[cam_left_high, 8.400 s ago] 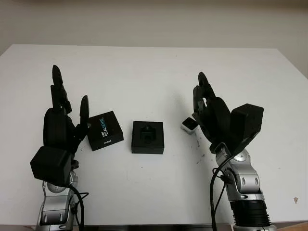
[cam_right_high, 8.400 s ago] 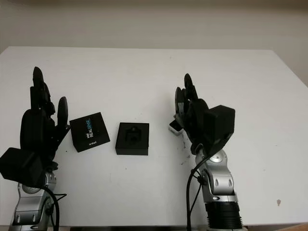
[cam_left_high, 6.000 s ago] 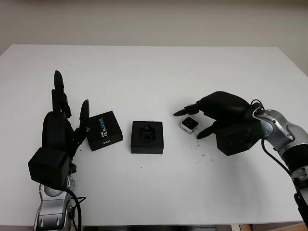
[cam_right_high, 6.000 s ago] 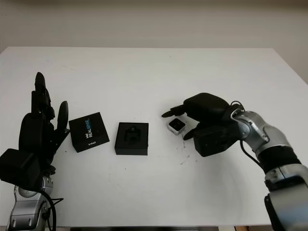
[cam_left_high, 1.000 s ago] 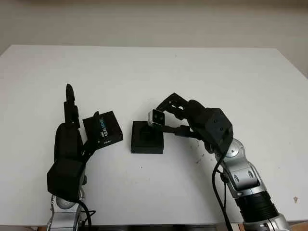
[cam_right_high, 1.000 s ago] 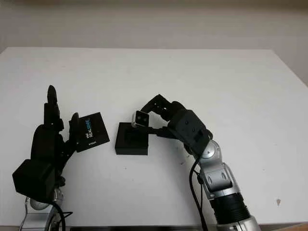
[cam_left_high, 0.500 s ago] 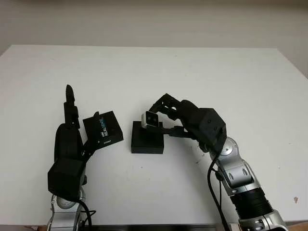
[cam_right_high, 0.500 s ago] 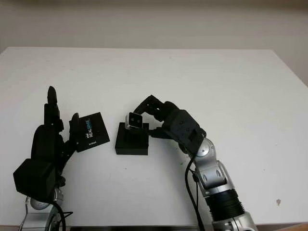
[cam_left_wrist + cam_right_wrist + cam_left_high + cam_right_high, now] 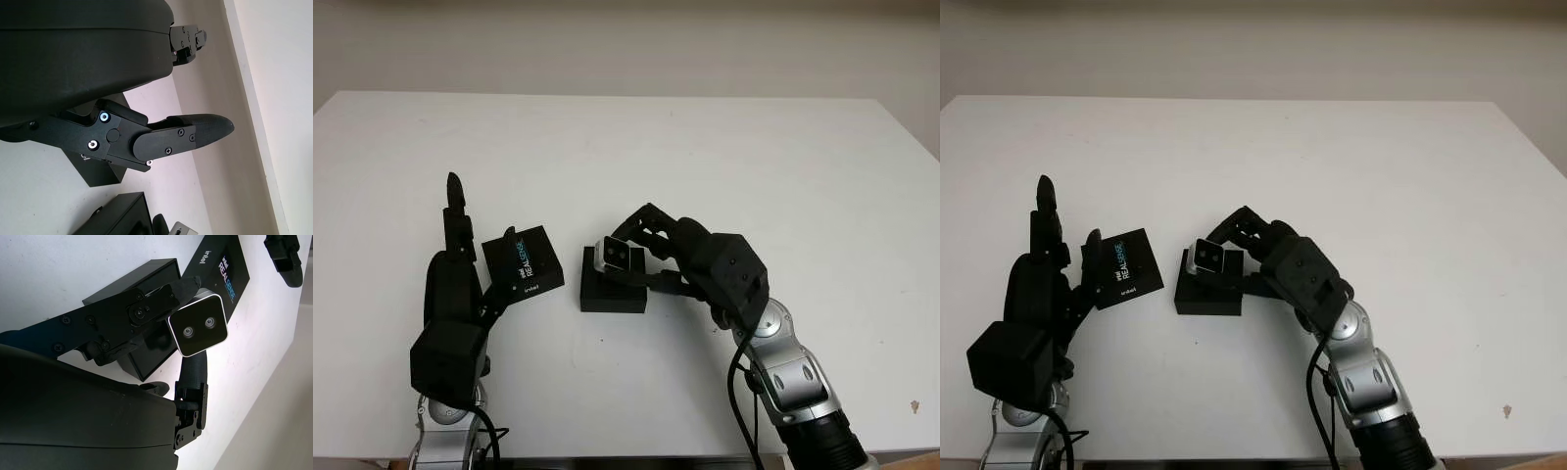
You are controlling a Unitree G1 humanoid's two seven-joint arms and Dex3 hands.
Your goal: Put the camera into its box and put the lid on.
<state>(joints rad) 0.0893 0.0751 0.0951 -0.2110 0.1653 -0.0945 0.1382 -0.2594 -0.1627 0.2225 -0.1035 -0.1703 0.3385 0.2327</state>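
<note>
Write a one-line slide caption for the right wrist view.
Right hand holds the small silver camera above the open black box, the printed lid lying beside it.

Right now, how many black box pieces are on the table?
2. The open box base sits mid-table, with the right hand holding the camera over it. The printed lid lies to its left, beside the open left hand.

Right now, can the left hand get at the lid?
Probably yes. The open left hand stands right beside the lid, nothing between them. The right hand holds the camera over the box, off to the side.
</note>
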